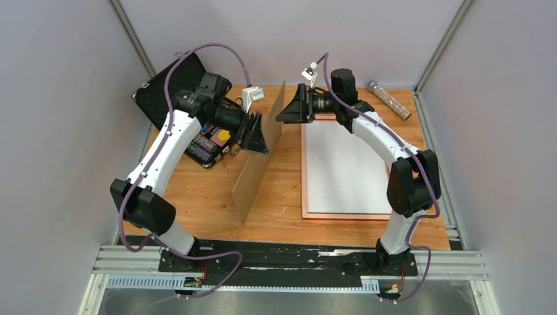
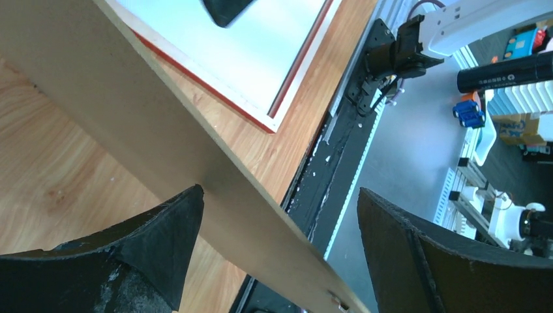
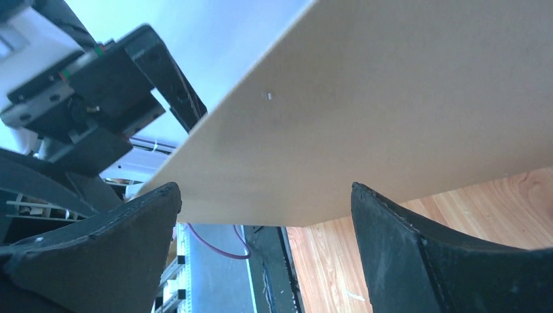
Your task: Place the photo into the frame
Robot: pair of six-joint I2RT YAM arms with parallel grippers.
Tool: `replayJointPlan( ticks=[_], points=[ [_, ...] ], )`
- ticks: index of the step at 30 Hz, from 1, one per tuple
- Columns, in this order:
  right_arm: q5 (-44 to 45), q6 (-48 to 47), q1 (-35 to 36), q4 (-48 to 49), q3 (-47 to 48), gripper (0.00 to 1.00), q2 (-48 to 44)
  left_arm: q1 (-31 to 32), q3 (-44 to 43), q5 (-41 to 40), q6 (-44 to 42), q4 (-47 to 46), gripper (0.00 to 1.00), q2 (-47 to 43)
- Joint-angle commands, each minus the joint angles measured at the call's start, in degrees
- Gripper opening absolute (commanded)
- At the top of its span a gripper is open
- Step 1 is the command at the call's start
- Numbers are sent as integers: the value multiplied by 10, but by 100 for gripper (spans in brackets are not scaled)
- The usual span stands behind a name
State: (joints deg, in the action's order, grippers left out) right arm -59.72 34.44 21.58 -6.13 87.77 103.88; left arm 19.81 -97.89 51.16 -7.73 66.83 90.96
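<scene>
The frame (image 1: 304,172) lies flat on the right half of the table, its pinkish-copper edge up. A plain white sheet, which looks like the photo's back (image 1: 345,167), lies inside it. The frame edge (image 2: 215,99) and the sheet (image 2: 251,55) also show in the left wrist view. The brown backing board (image 1: 258,164) stands tilted on its long edge left of the frame. My left gripper (image 1: 257,134) is open at the board's upper left side; the board (image 2: 163,130) runs between its jaws and touches the left finger (image 2: 166,241). My right gripper (image 1: 285,105) is open and empty at the board's far top corner, facing its other face (image 3: 391,98).
A black foam-lined case (image 1: 171,85) stands open at the back left with batteries and small items (image 1: 210,146) in front of it. A small white part (image 1: 253,94) is mounted on my left gripper. A clear tube (image 1: 389,98) lies at the back right. Aluminium rails (image 1: 289,266) run along the near edge.
</scene>
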Motion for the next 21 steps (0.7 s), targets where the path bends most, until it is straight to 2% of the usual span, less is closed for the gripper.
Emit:
replayJointPlan(
  ticks=[1,7,21],
  points=[
    [-15,29,-13,14,31,100,1,30,-3,14,8,-31,95,-26],
    [-13,40,-13,21,13,100,-28,40,-10,13,11,-36,99,-13],
    [89,25,-5,4,-76,97,-99,42,-4,-6,14,-55,100,-13]
  ],
)
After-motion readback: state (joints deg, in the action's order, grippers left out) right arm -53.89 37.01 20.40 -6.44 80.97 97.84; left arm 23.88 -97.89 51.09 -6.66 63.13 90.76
